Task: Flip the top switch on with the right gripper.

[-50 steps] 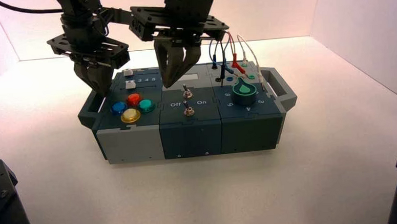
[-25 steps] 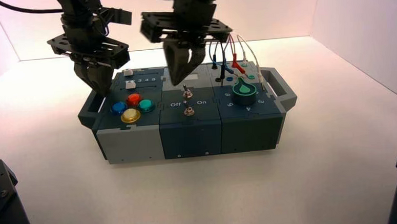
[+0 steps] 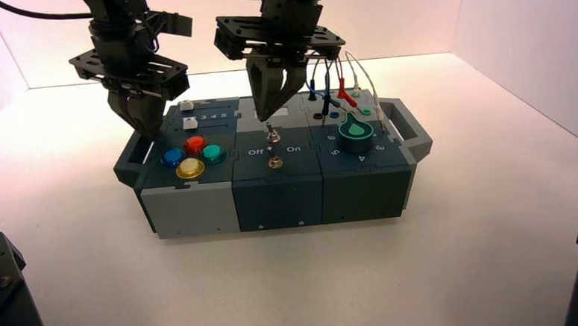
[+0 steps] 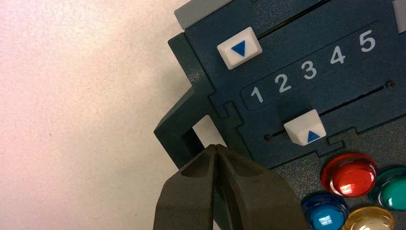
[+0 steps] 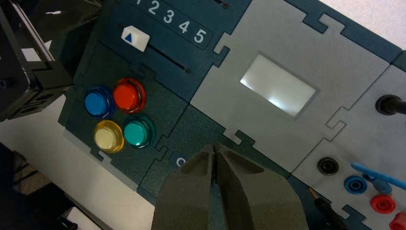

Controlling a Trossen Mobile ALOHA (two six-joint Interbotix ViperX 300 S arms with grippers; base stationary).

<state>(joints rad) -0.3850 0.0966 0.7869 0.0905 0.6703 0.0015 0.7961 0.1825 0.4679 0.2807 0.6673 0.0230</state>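
Note:
The top switch [image 3: 269, 132] is a small silver toggle on the box's dark teal middle panel, between the "Off" and "On" lettering. Its twin [image 3: 275, 162] sits just in front of it. My right gripper [image 3: 269, 116] hangs shut with its tips just above and behind the top switch, apart from it as far as I can see. In the right wrist view the shut gripper [image 5: 215, 146] hides both switches. My left gripper [image 3: 148, 133] is shut and empty at the box's left handle [image 4: 174, 129], as the left wrist view [image 4: 215, 146] also shows.
The box [image 3: 273, 194] stands mid-table. It carries four coloured buttons [image 3: 192, 157] on the left, two white sliders [image 4: 305, 127] behind them, a grey display panel [image 5: 277, 85], a green dial [image 3: 355, 130] and plugged wires [image 3: 342, 85] on the right.
My right gripper has moved right, from left of the switches to just over the top switch. The left arm has not moved.

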